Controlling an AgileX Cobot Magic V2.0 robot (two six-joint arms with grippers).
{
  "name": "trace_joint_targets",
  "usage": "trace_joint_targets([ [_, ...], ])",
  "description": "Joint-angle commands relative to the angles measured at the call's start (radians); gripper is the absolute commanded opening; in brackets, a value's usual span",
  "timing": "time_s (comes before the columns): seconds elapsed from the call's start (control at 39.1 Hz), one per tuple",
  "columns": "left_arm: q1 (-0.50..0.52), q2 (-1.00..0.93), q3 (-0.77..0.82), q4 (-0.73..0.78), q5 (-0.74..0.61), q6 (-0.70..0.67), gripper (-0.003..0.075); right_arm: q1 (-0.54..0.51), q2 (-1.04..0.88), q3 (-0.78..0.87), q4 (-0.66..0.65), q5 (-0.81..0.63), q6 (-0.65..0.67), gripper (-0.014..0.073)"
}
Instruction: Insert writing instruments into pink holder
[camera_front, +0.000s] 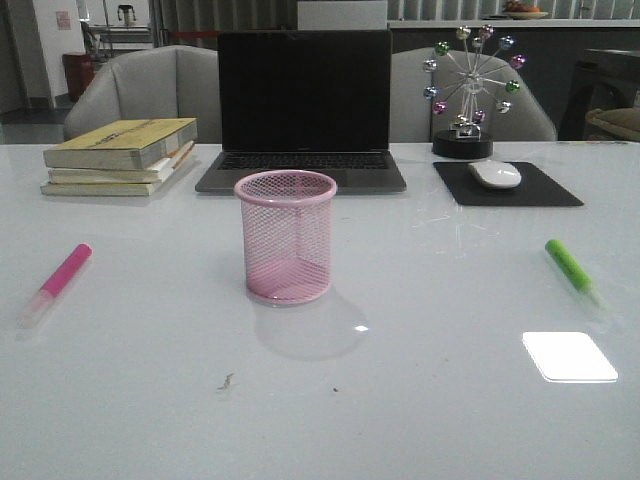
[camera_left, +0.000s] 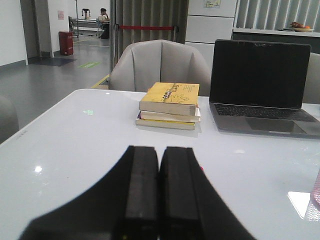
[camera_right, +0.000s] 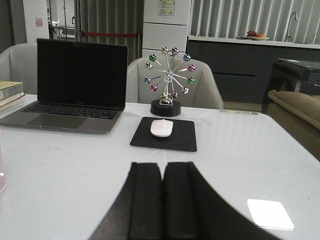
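Both the left tool (camera_left: 159, 195) and right tool (camera_right: 162, 200) are closed on nothing, fingers pressed together above the white surface (camera_front: 430, 420). The pink holder (camera_front: 286, 236) stands upright mid-surface, empty. From it, the pink highlighter (camera_front: 58, 281) lies well apart at 9 o'clock, the green highlighter (camera_front: 571, 268) at 3 o'clock.

Highlighters: 2, one pink (camera_front: 62, 272), one green (camera_front: 570, 265)
Pink mesh holder (camera_front: 286, 235): 1
Stacked books (camera_front: 122, 155): 3
Laptop (camera_front: 303, 105): 1
Mouse (camera_front: 495, 174): 1
Mouse pad (camera_front: 545, 190): 1
Ferris-wheel ornament (camera_front: 468, 90): 1
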Motion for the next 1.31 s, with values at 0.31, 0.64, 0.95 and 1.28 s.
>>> trace_joint_targets([
  [0.31, 0.001, -0.021, 0.005, -0.007, -0.085, -0.003, 0.0092, -0.006, -0.02, 0.0, -0.001, -0.089, -0.002, 0.0057],
  [0.64, 0.001, -0.021, 0.003, 0.018, -0.093, -0.003, 0.0092, -0.006, -0.02, 0.0, -0.001, -0.105, -0.002, 0.0057],
  [0.95, 0.001, -0.021, -0.008, 0.018, -0.121, -0.003, 0.0092, -0.005, -0.02, -0.006, -0.001, -0.137, -0.002, 0.0057],
  [1.28, 0.001, 0.002, -0.178, 0.061, -0.112, -0.003, 0.0092, -0.005, -0.006, -0.193, -0.002, -0.03, -0.002, 0.0058],
])
